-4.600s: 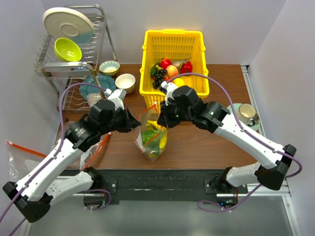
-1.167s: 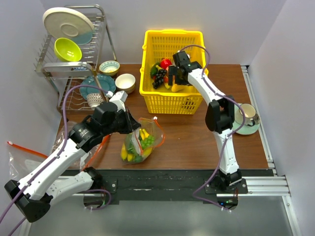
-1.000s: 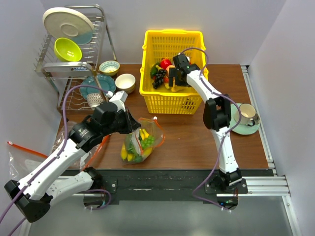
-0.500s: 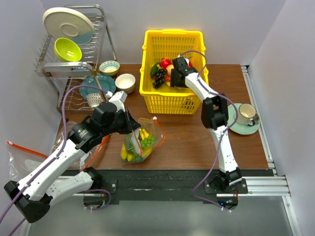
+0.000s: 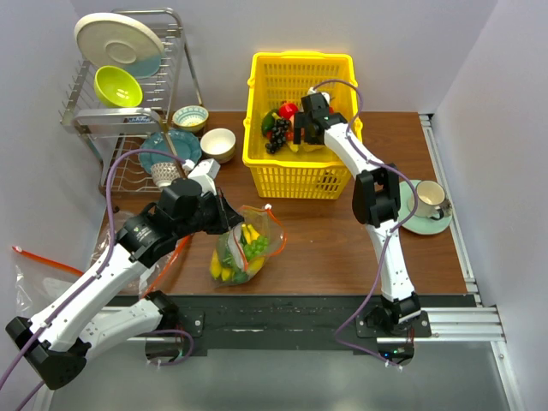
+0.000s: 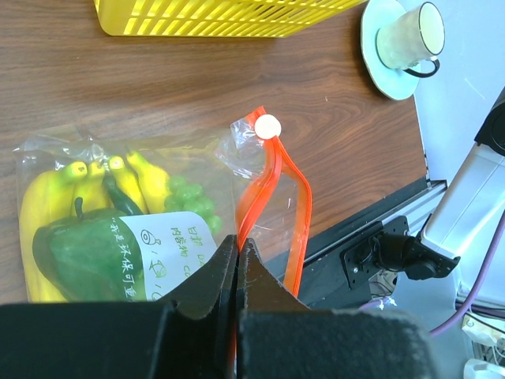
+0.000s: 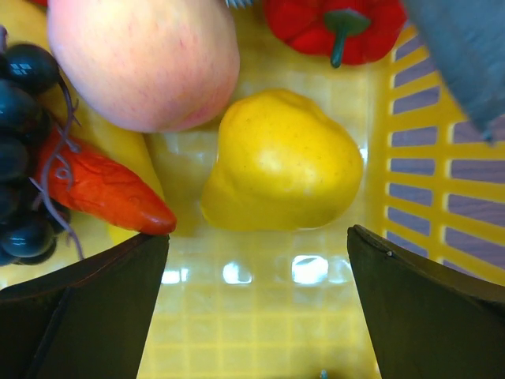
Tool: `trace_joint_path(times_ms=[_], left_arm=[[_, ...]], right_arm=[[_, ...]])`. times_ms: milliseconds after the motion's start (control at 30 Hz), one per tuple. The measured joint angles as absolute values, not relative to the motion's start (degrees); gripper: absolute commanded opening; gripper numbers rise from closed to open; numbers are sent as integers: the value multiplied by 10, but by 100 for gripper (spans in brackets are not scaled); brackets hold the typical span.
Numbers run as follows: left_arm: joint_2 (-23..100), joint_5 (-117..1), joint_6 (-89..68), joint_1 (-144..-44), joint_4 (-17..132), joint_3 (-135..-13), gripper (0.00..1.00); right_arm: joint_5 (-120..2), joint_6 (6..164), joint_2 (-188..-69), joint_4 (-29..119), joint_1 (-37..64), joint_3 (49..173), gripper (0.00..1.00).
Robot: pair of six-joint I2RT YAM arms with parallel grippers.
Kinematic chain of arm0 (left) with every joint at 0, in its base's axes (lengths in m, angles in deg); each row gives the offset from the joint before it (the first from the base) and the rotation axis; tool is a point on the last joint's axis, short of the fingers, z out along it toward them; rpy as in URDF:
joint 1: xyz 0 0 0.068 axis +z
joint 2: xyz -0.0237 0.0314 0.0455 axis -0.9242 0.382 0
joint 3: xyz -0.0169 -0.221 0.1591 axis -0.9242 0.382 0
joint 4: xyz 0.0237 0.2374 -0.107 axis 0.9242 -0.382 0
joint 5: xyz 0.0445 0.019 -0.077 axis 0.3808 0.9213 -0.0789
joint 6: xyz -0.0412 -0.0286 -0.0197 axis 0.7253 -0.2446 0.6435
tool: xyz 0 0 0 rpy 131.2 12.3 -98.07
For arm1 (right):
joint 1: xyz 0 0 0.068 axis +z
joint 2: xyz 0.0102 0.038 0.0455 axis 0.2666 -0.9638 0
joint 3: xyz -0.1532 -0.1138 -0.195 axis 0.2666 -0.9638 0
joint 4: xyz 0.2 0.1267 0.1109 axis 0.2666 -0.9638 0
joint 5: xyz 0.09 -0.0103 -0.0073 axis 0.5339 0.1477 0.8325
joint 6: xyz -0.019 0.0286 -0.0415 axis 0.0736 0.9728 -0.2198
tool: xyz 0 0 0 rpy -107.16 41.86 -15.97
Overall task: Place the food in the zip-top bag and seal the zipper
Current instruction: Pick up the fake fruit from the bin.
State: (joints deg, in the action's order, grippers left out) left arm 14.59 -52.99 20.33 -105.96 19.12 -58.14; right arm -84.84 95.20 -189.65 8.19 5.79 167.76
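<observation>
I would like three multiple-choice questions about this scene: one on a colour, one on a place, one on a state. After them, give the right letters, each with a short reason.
1. What colour is the strip along the mouth of the bag?
A. orange-red
B. blue
C. green

2. Where does the yellow pear lie?
A. in the bag
B. in neither
C. in the basket

3. In what state is the right end effector?
A. shut on the pear
B. open above the pear
C. shut on the strip

Answers:
A: the left wrist view shows the strip orange-red.
C: the pear rests on the yellow basket floor.
B: its jaws stand wide apart, and the pear below is untouched.
</observation>
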Motion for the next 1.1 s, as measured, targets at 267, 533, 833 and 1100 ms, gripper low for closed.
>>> trace_joint_path(times_ms=[267,533,833,1100], left_arm=[[146,-530,203,-1060,187,-581,0],[152,-529,203,-1060,187,-581,0],[170,-529,203,-1060,187,-583,0],[169,-523,203,-1060,186,-585,0]], right_arm=[[-883,951,-1914,116,58,1692,98],[-885,952,-1954,122,54,1697,92],[-881,956,-1942,150,52,1667,59],[-866,950,-1889,165,52,1591,46]])
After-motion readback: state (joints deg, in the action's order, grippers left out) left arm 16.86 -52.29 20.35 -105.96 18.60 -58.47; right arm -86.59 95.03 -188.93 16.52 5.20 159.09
